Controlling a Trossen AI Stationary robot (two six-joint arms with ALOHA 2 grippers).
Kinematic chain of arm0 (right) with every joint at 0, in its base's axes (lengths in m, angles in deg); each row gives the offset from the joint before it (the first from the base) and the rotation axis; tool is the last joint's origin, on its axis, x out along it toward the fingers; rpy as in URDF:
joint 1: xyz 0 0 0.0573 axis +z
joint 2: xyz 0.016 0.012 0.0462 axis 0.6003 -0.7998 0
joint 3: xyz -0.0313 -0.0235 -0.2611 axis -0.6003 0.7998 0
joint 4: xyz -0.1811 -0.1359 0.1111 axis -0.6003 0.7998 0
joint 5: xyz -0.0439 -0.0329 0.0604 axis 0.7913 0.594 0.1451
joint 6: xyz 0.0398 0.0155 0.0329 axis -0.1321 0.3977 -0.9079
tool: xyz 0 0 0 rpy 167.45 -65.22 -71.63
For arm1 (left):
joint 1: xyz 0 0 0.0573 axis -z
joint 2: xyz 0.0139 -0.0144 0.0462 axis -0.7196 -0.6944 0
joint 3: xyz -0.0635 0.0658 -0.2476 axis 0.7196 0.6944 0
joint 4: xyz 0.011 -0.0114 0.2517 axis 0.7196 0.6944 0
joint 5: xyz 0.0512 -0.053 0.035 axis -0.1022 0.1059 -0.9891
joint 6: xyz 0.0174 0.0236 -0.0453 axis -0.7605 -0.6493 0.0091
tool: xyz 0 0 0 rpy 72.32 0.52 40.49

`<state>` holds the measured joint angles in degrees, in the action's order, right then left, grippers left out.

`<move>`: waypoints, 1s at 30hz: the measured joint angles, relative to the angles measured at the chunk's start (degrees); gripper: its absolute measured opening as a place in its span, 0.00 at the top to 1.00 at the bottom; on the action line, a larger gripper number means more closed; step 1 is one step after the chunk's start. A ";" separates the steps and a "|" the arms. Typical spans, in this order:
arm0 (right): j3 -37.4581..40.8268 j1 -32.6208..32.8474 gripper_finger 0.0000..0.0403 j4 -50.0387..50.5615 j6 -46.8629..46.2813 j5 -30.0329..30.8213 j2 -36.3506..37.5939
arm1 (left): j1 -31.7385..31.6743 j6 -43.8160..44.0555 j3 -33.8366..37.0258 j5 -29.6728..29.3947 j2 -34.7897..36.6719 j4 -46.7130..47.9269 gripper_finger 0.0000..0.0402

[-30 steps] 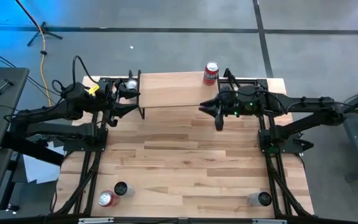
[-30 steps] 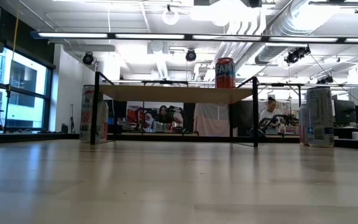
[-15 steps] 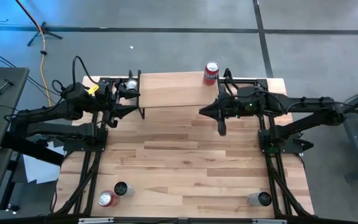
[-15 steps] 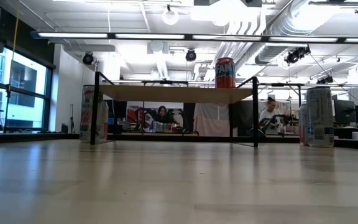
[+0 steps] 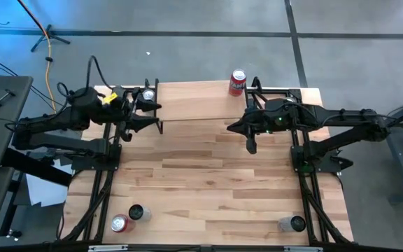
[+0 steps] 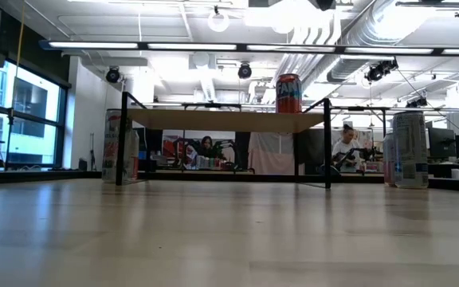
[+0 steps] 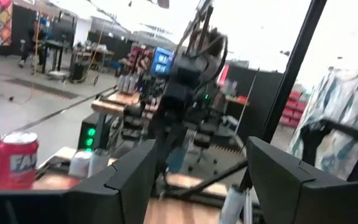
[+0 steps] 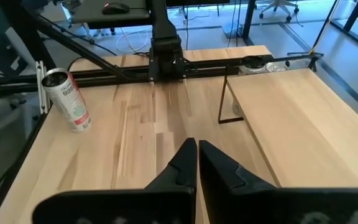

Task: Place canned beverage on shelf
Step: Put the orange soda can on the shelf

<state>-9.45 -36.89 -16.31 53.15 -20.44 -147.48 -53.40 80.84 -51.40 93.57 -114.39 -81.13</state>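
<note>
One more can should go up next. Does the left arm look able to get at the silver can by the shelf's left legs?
Probably yes: the left gripper, open and empty, sits well above the silver can at the shelf, nothing between them.

The dark left arm's two-finger gripper [image 5: 154, 115] reaches in from the left side of the table, and its fingers [image 7: 126, 180] stand apart with nothing between them. The dark right arm's two-finger gripper [image 5: 251, 145] points downward with fingers pressed together, empty.

Overhead straight down, tabletop level across, two wrist views, all sharing shelf [image 5: 194, 101]
</note>
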 joint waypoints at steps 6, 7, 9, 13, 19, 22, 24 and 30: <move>0.00 -0.01 1.00 0.00 -2.29 0.01 0.00 | -0.02 1.12 -0.10 0.72 0.06 -1.85 0.46; 0.00 0.00 1.00 -0.02 -3.06 0.01 0.00 | -0.03 0.53 -0.09 0.74 0.08 -1.95 0.46; 0.00 -0.01 1.00 0.00 -4.49 0.02 0.00 | -0.07 0.13 -0.07 0.76 0.00 -3.27 0.46; 0.00 -0.01 1.00 -0.02 -6.95 0.03 0.00 | -0.08 1.82 -0.07 0.81 -0.17 -3.68 0.46; 0.00 0.01 1.00 -0.02 -9.81 0.49 0.00 | -0.09 -1.03 -0.07 1.78 -0.17 -3.27 0.46; 0.00 0.00 1.00 -0.02 -10.90 1.47 0.00 | -0.09 -2.09 -0.07 1.84 -0.17 -3.14 0.46; 0.00 -0.01 1.00 -0.02 -10.97 1.52 0.00 | -0.09 -2.09 -0.07 2.91 -0.17 -2.95 0.43; 0.00 -0.01 1.00 -0.02 -10.97 1.54 0.00 | 0.13 -1.03 -0.07 9.37 -0.67 -1.77 0.23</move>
<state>-9.45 -36.90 -16.33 42.19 -18.90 -147.48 -53.27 79.81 -51.47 102.94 -115.06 -82.89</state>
